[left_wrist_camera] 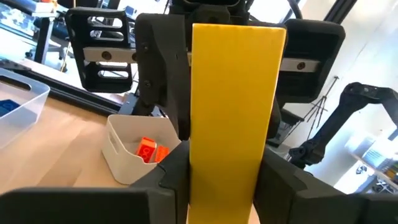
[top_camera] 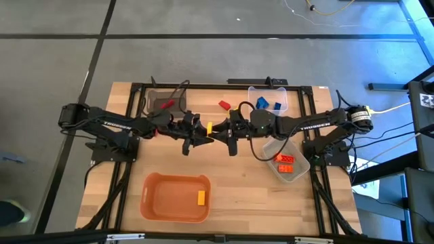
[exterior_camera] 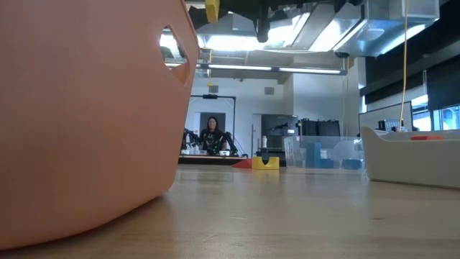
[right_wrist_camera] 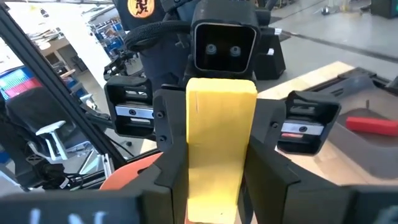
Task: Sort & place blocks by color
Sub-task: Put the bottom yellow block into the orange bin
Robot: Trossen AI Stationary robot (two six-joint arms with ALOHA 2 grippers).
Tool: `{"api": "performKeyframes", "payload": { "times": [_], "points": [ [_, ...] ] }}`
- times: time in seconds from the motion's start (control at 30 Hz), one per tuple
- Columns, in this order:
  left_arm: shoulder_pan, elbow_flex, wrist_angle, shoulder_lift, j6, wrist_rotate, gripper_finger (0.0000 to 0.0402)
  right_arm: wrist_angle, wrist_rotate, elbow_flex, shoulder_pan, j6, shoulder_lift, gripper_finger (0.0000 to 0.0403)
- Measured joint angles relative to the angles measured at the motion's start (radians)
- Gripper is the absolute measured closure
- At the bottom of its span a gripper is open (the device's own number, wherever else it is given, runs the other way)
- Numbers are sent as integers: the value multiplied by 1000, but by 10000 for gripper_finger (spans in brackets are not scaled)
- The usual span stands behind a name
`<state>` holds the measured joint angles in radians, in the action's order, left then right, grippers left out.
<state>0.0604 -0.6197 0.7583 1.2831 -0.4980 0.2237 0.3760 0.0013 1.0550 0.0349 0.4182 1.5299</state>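
Note:
A long yellow block (top_camera: 209,127) hangs in the air over the table's middle, between my two grippers. My left gripper (top_camera: 199,130) reaches it from the left and my right gripper (top_camera: 226,130) from the right; both are shut on it. The low view shows the block (exterior_camera: 212,8) at the top edge. A red block (top_camera: 224,104) and a small yellow block (top_camera: 245,106) lie on the table farther back. Blue blocks (top_camera: 262,103) sit in the clear bin, a red one (top_camera: 167,104) in the dark bin, orange ones (top_camera: 285,163) in the pale bin. My left gripper pinches the yellow block from the left between its two fingers, one on each narrow side. The fingers come level from the table's left and point across the block. The block is lifted clear and stands about upright. My right gripper pinches the same block from the right between its two fingers, on the narrow sides. It comes level from the table's right, fingers across the block. The block bridges both grippers, clear of the table.
An orange bin (top_camera: 175,196) with one yellow-orange block (top_camera: 201,197) stands near the front edge. The clear bin (top_camera: 268,91) and dark bin (top_camera: 152,102) are at the far edge, the pale bin (top_camera: 298,159) at the right. A person (exterior_camera: 212,133) sits far behind the table.

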Motion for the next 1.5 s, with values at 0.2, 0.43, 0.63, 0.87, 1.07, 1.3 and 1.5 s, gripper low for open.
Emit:
{"api": "performKeyframes", "payload": {
  "times": [0.2,0.43,0.63,0.87,1.07,1.3,1.5],
  "points": [
    [37,2,-172,-74,34,20,286,-143,24,10,-2,42,-33,200],
    [119,2,-594,-356,147,-42,286,-549,50,34,-13,59,-145,18],
    [132,34,-704,-603,166,-149,286,-767,77,32,12,69,-209,22],
    [81,127,-699,-763,107,-266,286,-515,97,-146,14,122,-283,23],
    [40,142,-694,-767,89,-315,286,144,131,-439,16,238,-337,23],
    [39,142,-681,-766,89,-311,286,303,123,-465,15,177,-345,50],
    [39,142,-681,-766,90,-311,286,216,95,-452,12,151,-350,287]
  ]
}}
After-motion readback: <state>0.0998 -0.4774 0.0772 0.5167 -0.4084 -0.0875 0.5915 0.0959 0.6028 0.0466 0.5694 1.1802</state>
